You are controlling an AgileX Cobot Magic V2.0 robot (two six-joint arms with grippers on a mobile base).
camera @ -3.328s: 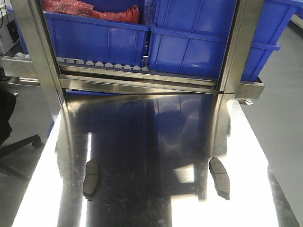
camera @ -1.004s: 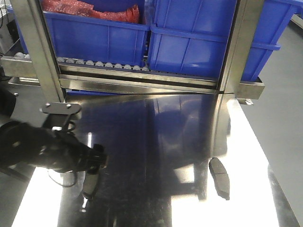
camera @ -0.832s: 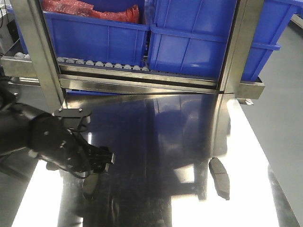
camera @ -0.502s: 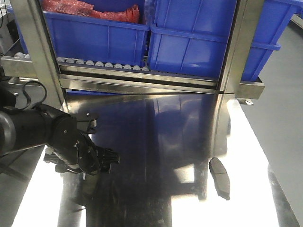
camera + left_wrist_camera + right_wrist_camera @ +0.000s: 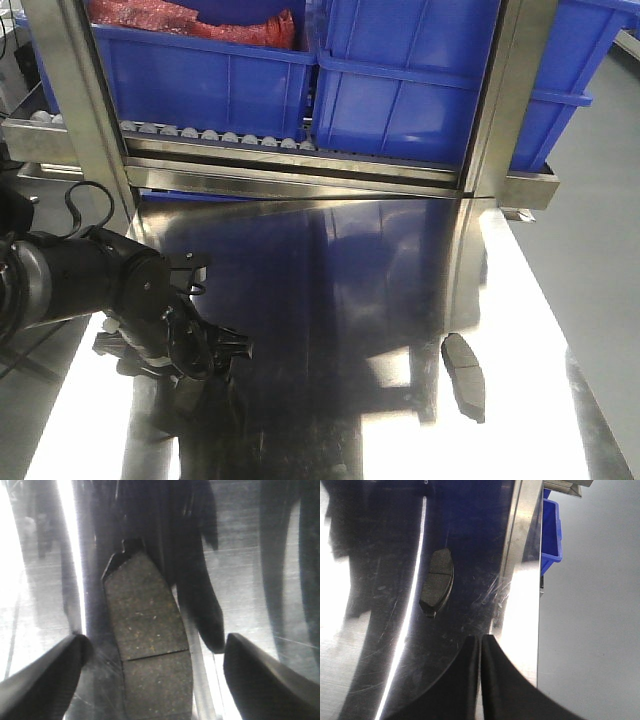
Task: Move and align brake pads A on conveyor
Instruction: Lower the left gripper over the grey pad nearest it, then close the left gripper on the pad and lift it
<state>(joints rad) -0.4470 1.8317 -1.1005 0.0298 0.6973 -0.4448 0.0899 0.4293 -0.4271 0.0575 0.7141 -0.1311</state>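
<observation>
Two brake pads A lie on a shiny steel table (image 5: 340, 300). The left pad (image 5: 147, 645) is grey and speckled, with a thin groove across it. My left gripper (image 5: 155, 640) is open and straddles it, with one black finger (image 5: 45, 680) on each side and clear of the pad. In the front view the left gripper (image 5: 205, 358) covers most of that pad (image 5: 186, 397). The right pad (image 5: 463, 375) lies alone near the table's right side, also seen as the pad (image 5: 438, 580) ahead of my right gripper (image 5: 481, 640), which is shut and empty. The conveyor is behind the table.
Two blue bins (image 5: 210, 70) (image 5: 420, 80) stand on a roller track (image 5: 220, 135) behind the table, framed by steel posts (image 5: 80, 110) (image 5: 505, 100). The table's right edge (image 5: 537, 605) drops to grey floor (image 5: 590, 630).
My left arm came in from the left, swung over the left pad and lowered around it. The right pad has not moved.
</observation>
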